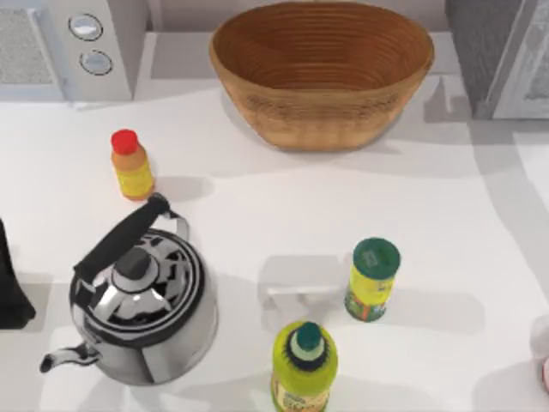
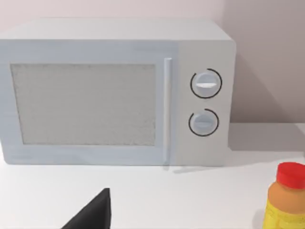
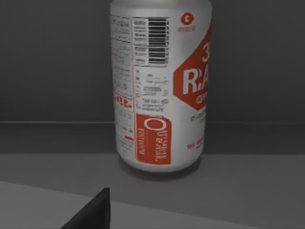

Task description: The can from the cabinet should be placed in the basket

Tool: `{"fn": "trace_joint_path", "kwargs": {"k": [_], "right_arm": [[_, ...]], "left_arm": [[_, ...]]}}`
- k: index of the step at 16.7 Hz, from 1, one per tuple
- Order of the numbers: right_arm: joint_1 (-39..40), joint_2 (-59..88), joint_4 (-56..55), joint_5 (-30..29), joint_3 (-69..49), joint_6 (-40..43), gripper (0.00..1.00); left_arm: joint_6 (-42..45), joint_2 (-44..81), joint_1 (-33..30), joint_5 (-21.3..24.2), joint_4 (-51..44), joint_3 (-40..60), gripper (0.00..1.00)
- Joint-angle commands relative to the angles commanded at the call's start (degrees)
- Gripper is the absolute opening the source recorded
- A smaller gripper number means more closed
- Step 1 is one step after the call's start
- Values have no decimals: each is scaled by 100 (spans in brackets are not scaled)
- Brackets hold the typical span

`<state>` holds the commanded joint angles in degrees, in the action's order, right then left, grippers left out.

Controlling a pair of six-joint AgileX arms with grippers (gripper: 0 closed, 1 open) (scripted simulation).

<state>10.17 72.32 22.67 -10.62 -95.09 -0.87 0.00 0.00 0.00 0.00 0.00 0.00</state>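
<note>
The can (image 3: pixel 161 86) is white with red labels and stands upright on a dark grey shelf inside the cabinet (image 1: pixel 485 47), which is at the table's far right. A dark part of my right gripper (image 3: pixel 93 212) shows in the right wrist view, in front of the can and apart from it. The basket (image 1: pixel 322 73), a wide brown wicker bowl, sits at the back middle of the table with nothing in it. My left gripper (image 2: pixel 93 214) is parked at the left edge, facing the microwave (image 2: pixel 114 93).
A red-capped yellow bottle (image 1: pixel 131 165) stands left of the basket. A steel kettle (image 1: pixel 141 300) sits front left, a green-lidded shaker (image 1: pixel 372 279) and a yellow-green bottle (image 1: pixel 303 365) front middle. The cabinet's door (image 1: pixel 530 60) stands ajar. My right arm (image 1: pixel 541 348) is at the right edge.
</note>
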Motion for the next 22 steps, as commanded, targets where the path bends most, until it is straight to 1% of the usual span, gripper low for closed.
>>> {"fn": "trace_joint_path", "kwargs": {"k": [3, 10, 17, 22], "right_arm": [[39, 350, 117, -61, -443, -3, 100], [38, 444, 85, -93, -549, -3, 100], [207, 1647, -177, -333, -1416, -1, 100], [250, 1822, -253, -395, -1592, 0, 100]], "left_arm": [[0, 0, 0, 0, 0, 0, 100], [0, 0, 0, 0, 0, 0, 100], [0, 0, 0, 0, 0, 0, 100], [0, 0, 0, 0, 0, 0, 100]]}}
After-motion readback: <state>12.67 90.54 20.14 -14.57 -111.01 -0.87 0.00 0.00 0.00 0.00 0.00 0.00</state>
